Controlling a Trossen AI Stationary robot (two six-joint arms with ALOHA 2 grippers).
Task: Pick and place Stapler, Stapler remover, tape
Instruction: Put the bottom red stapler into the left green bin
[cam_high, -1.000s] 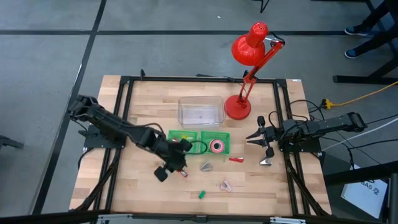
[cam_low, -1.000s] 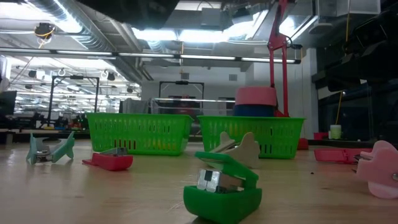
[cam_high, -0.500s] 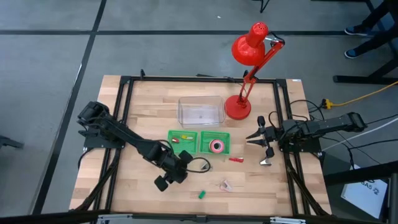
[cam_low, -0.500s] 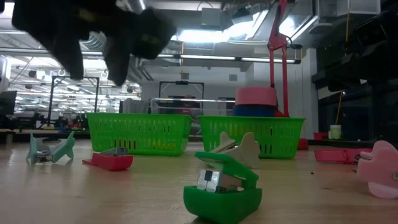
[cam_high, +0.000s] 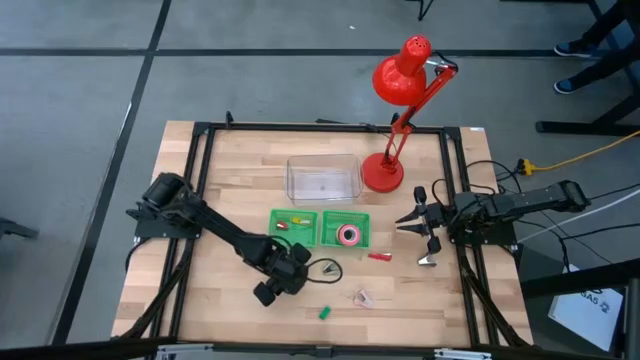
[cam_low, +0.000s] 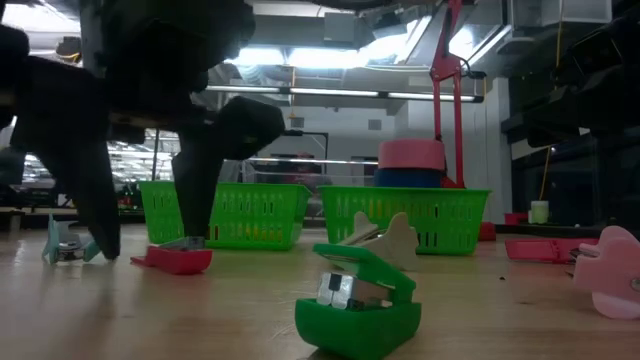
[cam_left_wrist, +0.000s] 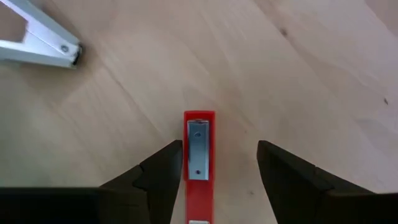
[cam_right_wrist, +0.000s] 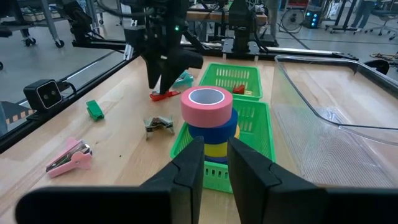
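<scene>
Red stapler (cam_left_wrist: 199, 165) is lying between the spreading jaws of the left gripper (cam_high: 283, 281), which is coming down over it at the table's front.

Away from the green baskets (cam_high: 294, 227) a second ago, the arm is lining up a pick. Tape (cam_right_wrist: 209, 124) is sitting stacked in one basket; the right gripper (cam_high: 424, 240) is waiting at the edge, its narrow-set jaws holding nothing.

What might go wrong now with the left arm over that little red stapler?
The left pincer stands open astride the small red stapler, which lies closer to one finger; closing may twist it rather than grip squarely. The green plastic baskets sit close by, so a low carry might clip a rim.
</scene>
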